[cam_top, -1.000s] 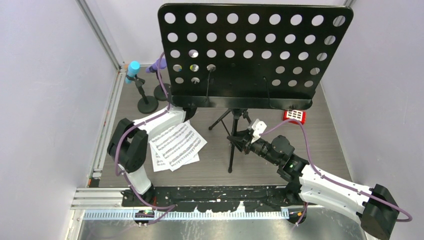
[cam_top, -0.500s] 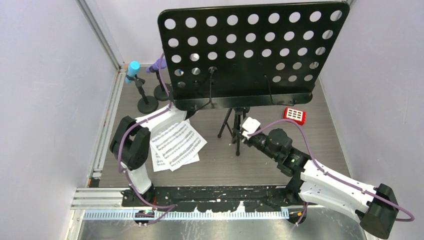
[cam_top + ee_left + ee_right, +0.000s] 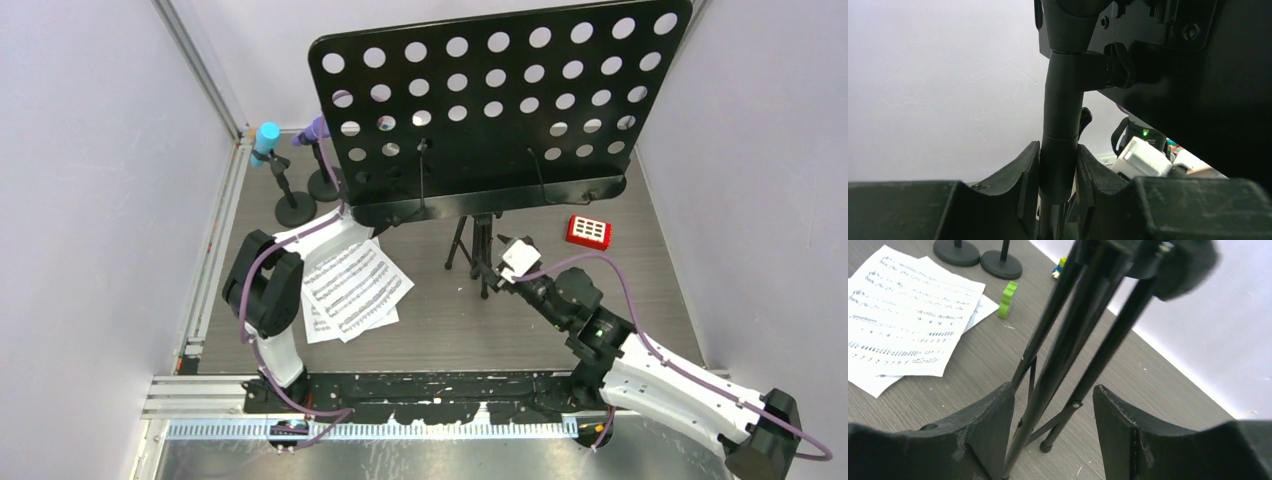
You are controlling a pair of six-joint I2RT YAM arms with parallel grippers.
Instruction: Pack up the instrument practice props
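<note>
The music rack's black perforated plate (image 3: 495, 100) fills the back of the top view, with its tripod legs (image 3: 478, 258) drawn close together beneath it. My left gripper (image 3: 1058, 156) is shut on the rack's black pole (image 3: 1062, 110); in the top view the plate hides it. My right gripper (image 3: 1053, 402) stands open around the folded legs (image 3: 1063, 340), its right finger apart from them. White sheet-music pages (image 3: 350, 290) lie left of the legs. The cyan microphone (image 3: 267, 138) and purple microphone (image 3: 317, 128) sit in two round-based holders (image 3: 296, 211) at the back left.
A red block with a white grid (image 3: 588, 231) lies right of the rack. A green toy brick (image 3: 1008, 299) and a small blue-and-yellow one (image 3: 1060, 267) lie beyond the pages. Walls close in on both sides, and a metal rail (image 3: 215, 250) runs along the left edge.
The tripod legs have folded in from a wide spread to a tight bundle. My right gripper followed them and has opened its jaws. The plate has tilted slightly.
</note>
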